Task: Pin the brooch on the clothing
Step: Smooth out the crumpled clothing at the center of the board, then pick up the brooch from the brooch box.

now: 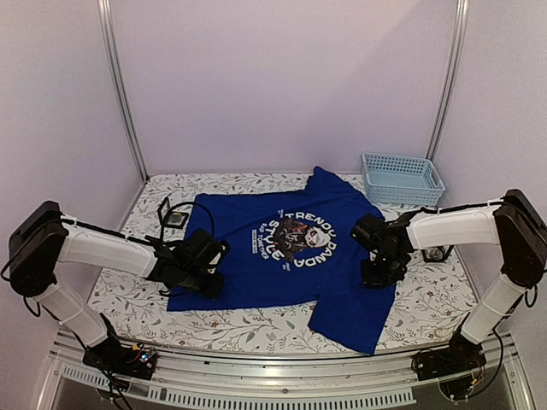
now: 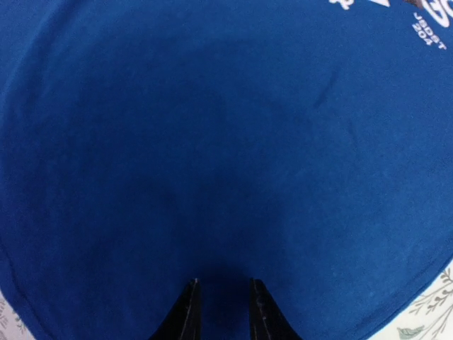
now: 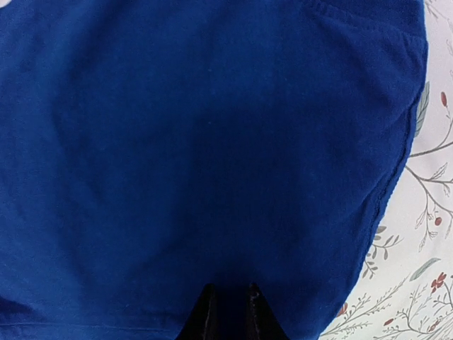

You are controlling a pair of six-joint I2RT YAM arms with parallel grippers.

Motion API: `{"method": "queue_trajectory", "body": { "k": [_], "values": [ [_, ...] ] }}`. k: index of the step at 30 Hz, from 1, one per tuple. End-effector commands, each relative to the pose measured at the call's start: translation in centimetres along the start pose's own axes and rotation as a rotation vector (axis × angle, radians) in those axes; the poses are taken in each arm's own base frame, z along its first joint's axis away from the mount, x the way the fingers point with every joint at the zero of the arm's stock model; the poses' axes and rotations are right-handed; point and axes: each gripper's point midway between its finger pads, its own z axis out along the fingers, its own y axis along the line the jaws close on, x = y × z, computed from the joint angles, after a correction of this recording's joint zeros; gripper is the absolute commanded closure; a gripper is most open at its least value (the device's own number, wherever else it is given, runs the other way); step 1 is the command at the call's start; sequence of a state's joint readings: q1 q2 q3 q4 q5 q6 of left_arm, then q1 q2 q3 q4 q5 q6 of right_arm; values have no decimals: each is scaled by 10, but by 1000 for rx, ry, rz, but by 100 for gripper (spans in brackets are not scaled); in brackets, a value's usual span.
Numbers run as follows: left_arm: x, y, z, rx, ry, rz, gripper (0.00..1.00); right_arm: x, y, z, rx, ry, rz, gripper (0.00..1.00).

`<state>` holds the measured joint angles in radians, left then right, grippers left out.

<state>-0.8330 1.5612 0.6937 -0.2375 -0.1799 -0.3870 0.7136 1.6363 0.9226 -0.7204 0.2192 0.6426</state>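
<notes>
The T-shirt (image 1: 256,260) lies spread flat in the middle of the table (image 1: 436,295), no brooch visible on it, so the pinning seems not yet done. The left gripper (image 2: 221,306) and right gripper (image 3: 228,309) hang low over its two sides, fingers narrowly parted; whether they pinch cloth I cannot tell

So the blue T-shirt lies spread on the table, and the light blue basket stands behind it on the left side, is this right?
Not quite: the basket stands behind the T-shirt on the right side, not the left, as the top view shows. The T-shirt does lie spread on the table.
</notes>
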Motion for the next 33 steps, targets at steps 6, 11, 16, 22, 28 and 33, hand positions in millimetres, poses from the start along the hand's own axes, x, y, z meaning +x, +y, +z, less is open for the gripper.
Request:
{"method": "queue_trajectory", "body": {
  "k": [6, 11, 16, 22, 28, 33],
  "values": [
    [33, 35, -13, -112, -14, -197, 76, 31, -34, 30, 123, 43, 40, 84],
    [22, 34, -27, -87, -66, -195, 74, 30, -33, 21, 92, 24, 35, 82],
    [-15, 33, -54, -95, -162, -147, 71, -7, -12, -10, 14, -67, 23, 80],
    [-95, 51, -100, -138, -355, -105, 24, -78, 21, -80, -124, -289, -32, 59],
    [-141, 119, -70, -205, -265, -232, 14, -141, 56, -133, -230, -499, -100, 28],
    [-152, 176, -29, -250, -165, -325, 12, -164, 77, -127, -233, -544, -196, 9]
  ]
}}
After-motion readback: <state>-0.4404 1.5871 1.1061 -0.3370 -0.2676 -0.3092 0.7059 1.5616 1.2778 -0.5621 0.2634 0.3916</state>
